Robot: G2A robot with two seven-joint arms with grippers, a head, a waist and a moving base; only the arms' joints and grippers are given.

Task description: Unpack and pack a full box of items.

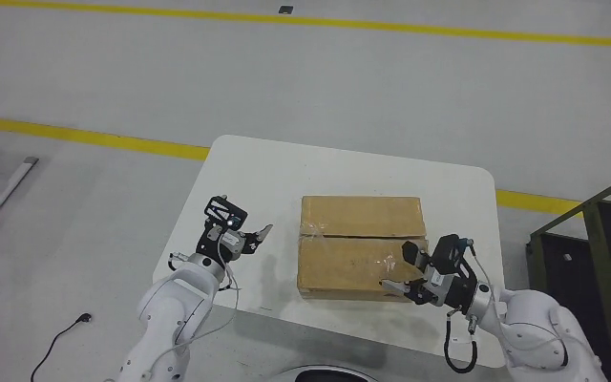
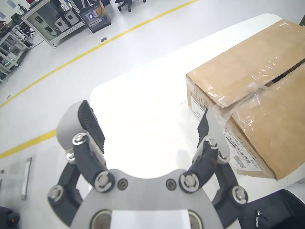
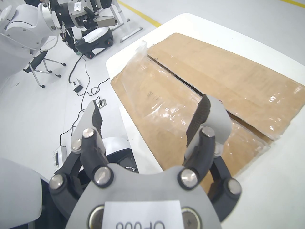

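The white table (image 1: 258, 172) has the cardboard box (image 1: 361, 246) sitting mid-table, flaps down, with a dark gap along the seam (image 3: 181, 79). The left gripper (image 2: 145, 110) hangs spread wide just beside one end of the box. The right gripper (image 3: 150, 103) is spread wide too, over the near flap. Probably the best bet is for the robot to hook a finger into that gap and lift slowly, so the box doesn't slide.

support: white table (image 1: 267, 181) | on it: cardboard box (image 1: 361, 246) | place: near table's front edge | flaps down, seam tape perhaps slit
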